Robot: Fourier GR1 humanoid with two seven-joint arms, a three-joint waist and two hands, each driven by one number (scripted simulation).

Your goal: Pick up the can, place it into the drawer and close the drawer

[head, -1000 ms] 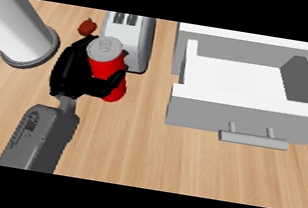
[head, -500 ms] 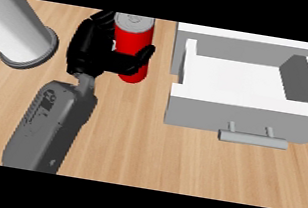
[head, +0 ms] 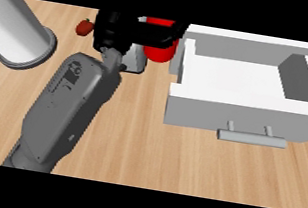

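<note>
The red can (head: 159, 51) hangs above the counter, close against the left wall of the open white drawer (head: 245, 110). My left hand (head: 124, 29) is shut on the can, its black fingers curled round the can's middle, the can's top cut off by the picture's upper edge. The grey forearm (head: 68, 97) runs in from the lower left. The drawer's inside (head: 236, 73) shows bare white, and its grey handle (head: 251, 137) faces me. My right hand shows nowhere.
A big white cylinder (head: 15, 33) lies at the left. A small red fruit-like thing (head: 85, 27) sits at the back beside my hand. A grey-white appliance (head: 136, 63) stands under the hand. Bare wooden counter (head: 177, 165) fills the front.
My left hand has lifted the can off the counter and carried it right, from beside the white cylinder to the drawer's left wall. The forearm swung with it.
</note>
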